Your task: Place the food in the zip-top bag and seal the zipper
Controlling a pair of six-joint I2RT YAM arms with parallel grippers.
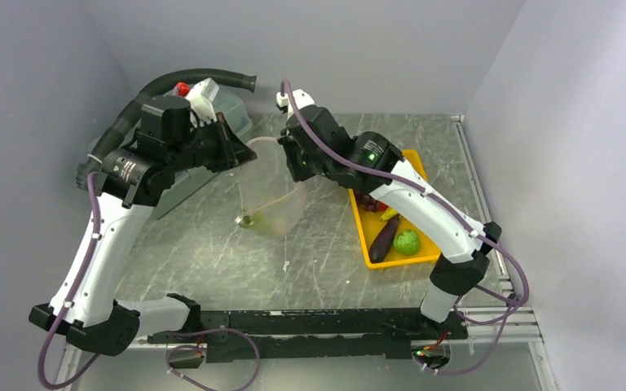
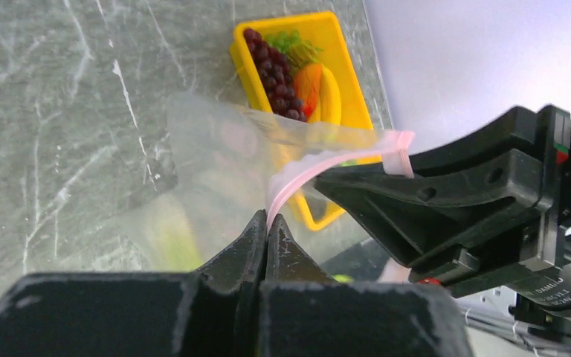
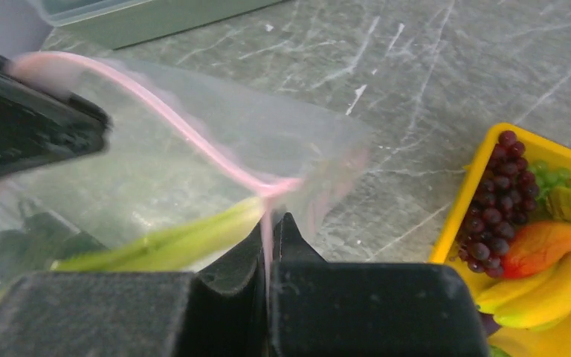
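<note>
The clear zip-top bag (image 1: 273,199) hangs above the table between my two grippers. My left gripper (image 2: 268,223) is shut on its pink zipper (image 2: 320,165). At the other end, my right gripper (image 3: 270,223) is shut on the same zipper (image 3: 186,130). The strip sags in a curve between them. Pale green celery (image 3: 171,242) lies inside the bag. Other food sits in the yellow tray (image 1: 360,232) on the right: grapes (image 3: 494,204), pepper (image 3: 550,245), bananas (image 3: 557,286), leafy greens (image 3: 557,186), eggplant (image 1: 384,239) and a round green vegetable (image 1: 407,242).
A translucent lidded tub (image 1: 232,110) stands at the back left behind my left arm, with a black hose (image 1: 196,77) arching over it. Grey walls close in the marbled table on the left, back and right.
</note>
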